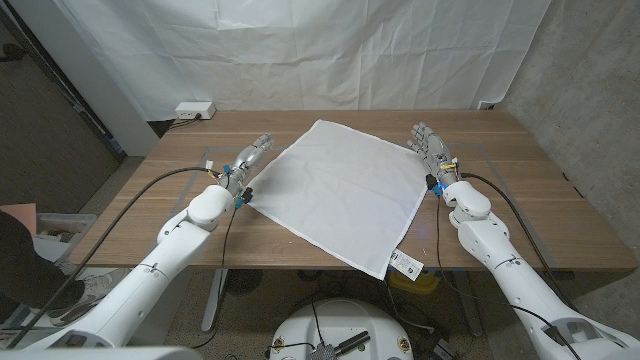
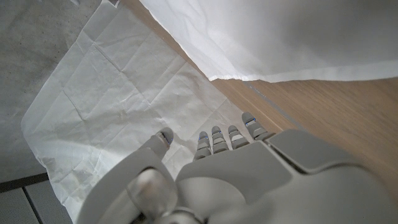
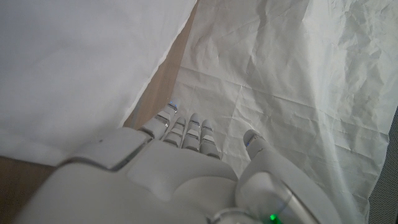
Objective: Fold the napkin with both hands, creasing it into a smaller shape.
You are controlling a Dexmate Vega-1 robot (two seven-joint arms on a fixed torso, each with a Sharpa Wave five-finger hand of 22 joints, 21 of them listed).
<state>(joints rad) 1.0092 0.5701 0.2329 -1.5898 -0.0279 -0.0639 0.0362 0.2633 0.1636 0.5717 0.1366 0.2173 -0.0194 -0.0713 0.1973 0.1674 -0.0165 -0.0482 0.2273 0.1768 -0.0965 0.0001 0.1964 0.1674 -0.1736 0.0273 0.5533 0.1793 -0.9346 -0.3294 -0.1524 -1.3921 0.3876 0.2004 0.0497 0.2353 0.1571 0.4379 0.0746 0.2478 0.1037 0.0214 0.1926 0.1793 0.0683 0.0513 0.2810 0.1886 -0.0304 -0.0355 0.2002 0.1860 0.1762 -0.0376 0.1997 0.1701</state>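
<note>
White napkin (image 1: 338,192) bears a small tag (image 1: 408,264), its print unreadable

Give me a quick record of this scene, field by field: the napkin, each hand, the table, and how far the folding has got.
napkin: white napkin, spread open as a diamond, its near corner hanging over the table's front edge
left hand: left hand at the napkin's left corner, fingers apart, holding nothing
right hand: right hand at the napkin's right corner, fingers apart, holding nothing
table: wooden table
backdrop: white sheet behind the table
folding: not yet begun
</note>
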